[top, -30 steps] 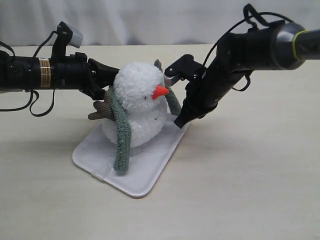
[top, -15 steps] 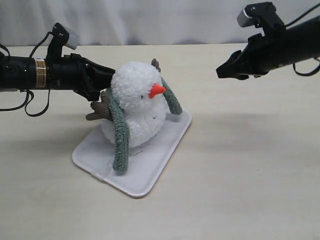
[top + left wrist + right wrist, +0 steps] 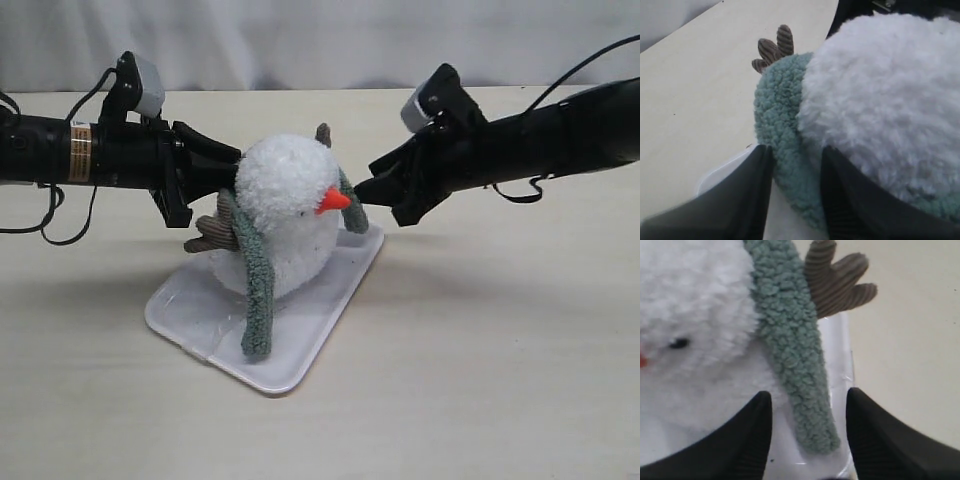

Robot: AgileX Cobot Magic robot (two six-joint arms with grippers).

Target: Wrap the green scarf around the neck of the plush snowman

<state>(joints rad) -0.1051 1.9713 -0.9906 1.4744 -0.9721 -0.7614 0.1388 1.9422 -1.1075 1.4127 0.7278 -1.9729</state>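
The plush snowman [image 3: 285, 215] stands on a white tray [image 3: 190, 310], orange nose pointing right. The green scarf [image 3: 255, 285] lies over its neck from behind. The long end hangs down the front to the tray and the short end [image 3: 355, 212] hangs on the right. My left gripper [image 3: 222, 165] is behind the head; in the left wrist view it [image 3: 796, 150] is open at the scarf [image 3: 782, 105] beside the head [image 3: 880, 95]. My right gripper [image 3: 366, 190] is open, and in the right wrist view its fingers straddle the short end [image 3: 802, 390] without touching it.
A brown twig arm [image 3: 205, 235] sticks out on the left, and another [image 3: 837, 285] shows behind the short scarf end. Beige table [image 3: 500, 350] surrounds the tray. A white curtain runs along the back.
My right gripper came down from the upper right to the short scarf end. The left gripper and the snowman shifted slightly right, and the long scarf end swung with them.
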